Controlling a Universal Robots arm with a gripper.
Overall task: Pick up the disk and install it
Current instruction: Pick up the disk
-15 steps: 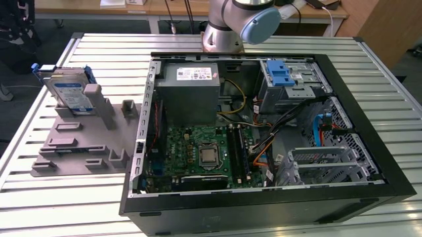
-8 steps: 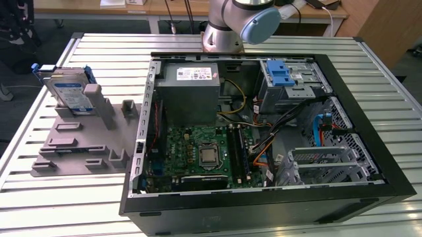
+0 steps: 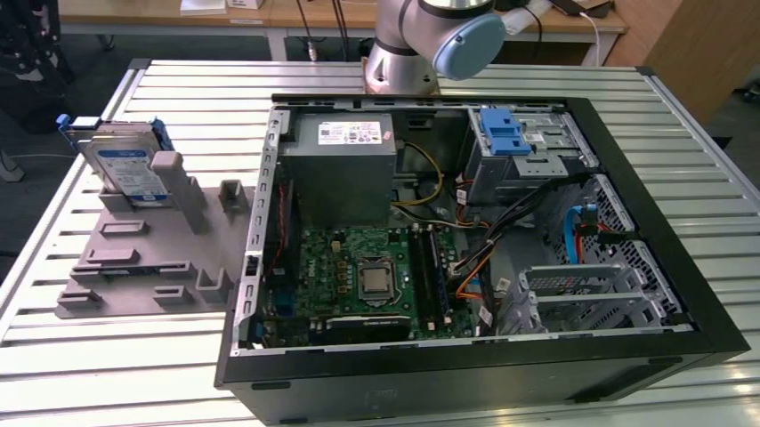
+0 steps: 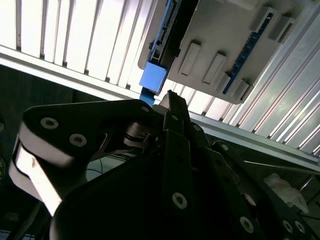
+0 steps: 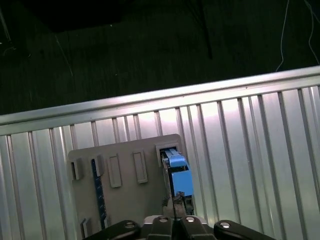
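Observation:
The disk [image 3: 125, 169] stands on edge in a slot at the far end of a grey holder [image 3: 142, 258], to the left of the open computer case [image 3: 665, 267] in the exterior view. It is silver, with a white-and-blue label and a blue carrier frame. In both wrist views my gripper [image 5: 174, 207] hangs well above the holder, its black fingertips [image 4: 170, 97] pressed together with nothing between them. The first wrist view shows the disk's blue frame [image 5: 177, 175] just beyond the fingertips. Its blue tab [image 4: 153, 77] also appears in the second wrist view, beside the holder [image 4: 225, 45].
The case lies on its side on a slatted metal table [image 3: 665, 107], showing a motherboard [image 3: 356, 276], a power supply [image 3: 338, 169], a drive bay with a blue latch [image 3: 505, 133] and a metal cage [image 3: 582, 289]. The arm's base [image 3: 404, 62] stands behind the case.

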